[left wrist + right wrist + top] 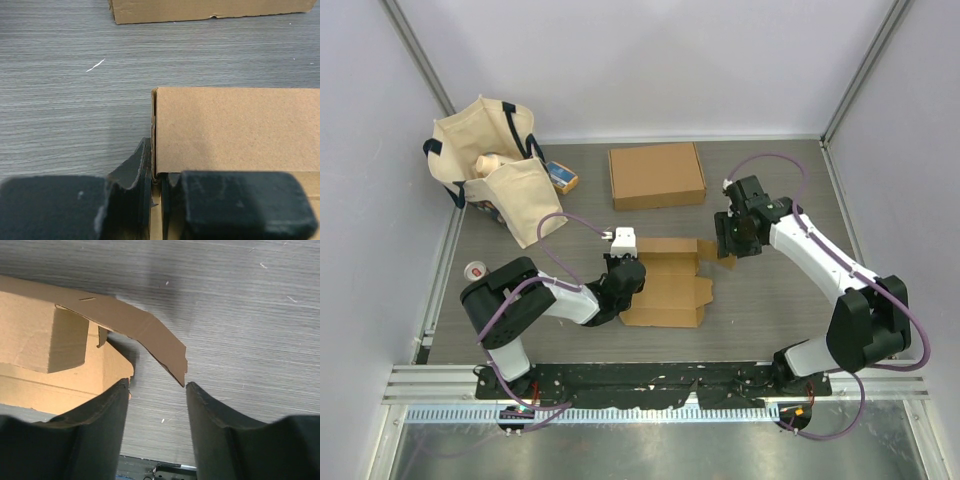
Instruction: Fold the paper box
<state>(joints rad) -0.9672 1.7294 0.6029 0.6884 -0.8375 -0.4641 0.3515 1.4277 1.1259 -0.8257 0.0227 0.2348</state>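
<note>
Half-folded box (665,290) lay at mid-table (770,320), between the two arms. Left gripper (155,175) was clamped on the box's upright left wall, pinning that side. Right gripper (157,386) stood with jaws apart and nothing between them. The tip of a loose flap (155,337) hung just beyond its fingertips, not touching. The flap ran out from the box's right side toward this gripper, so the right arm was the nearer one for it. Judgement: fold the flap back leftward over the box. Bare table lay right of and behind the gripper. A flat second box (656,175) lay farther back, well apart.
</note>
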